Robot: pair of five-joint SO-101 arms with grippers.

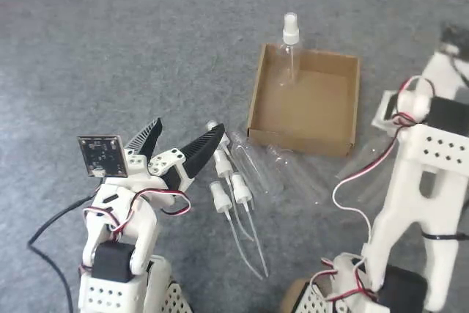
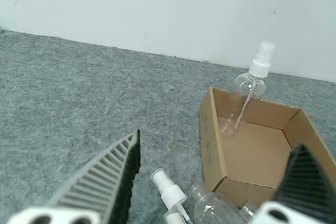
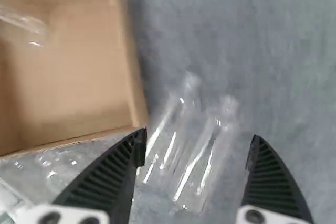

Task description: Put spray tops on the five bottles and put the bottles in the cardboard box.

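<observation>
- Black ribbed fingers, left end effector (image 1: 189, 128): spread wide, holding nothing, poised over the desk (image 1: 110, 49) just beside the loose spray tops (image 1: 222, 194).
- Black ribbed fingers, right end effector (image 3: 200, 134): only partly open and empty, hanging above two capless bottles (image 3: 173, 135) that lie side by side just off a corner of the cardboard box (image 3: 79, 87).
- Spray tops: white heads with long dip tubes, lying in a loose group between the left arm and the box. One head lies near a left fingertip.
- Capless bottles: clear plastic, on their sides along the near wall of the box. The exact count is hard to tell against the grey.
- Capped bottle (image 1: 291, 45): one, upright inside the box at its far wall, top fitted.
- Desk: grey, felt-like covering.
- Step in hand, as judged: one bottle of five is done, and the second is about to start, each arm over its own part.
- Next move, as judged: the right arm closes on a bottle body and stands it up while the left takes a top by its head. The thin tube must enter the narrow neck, so alignment matters.
- View notes: the high view gives the whole layout of tops, bottles and box. The left wrist view gives the dip tube inside the capped bottle. The right wrist view gives the necks of the pair below it.
</observation>
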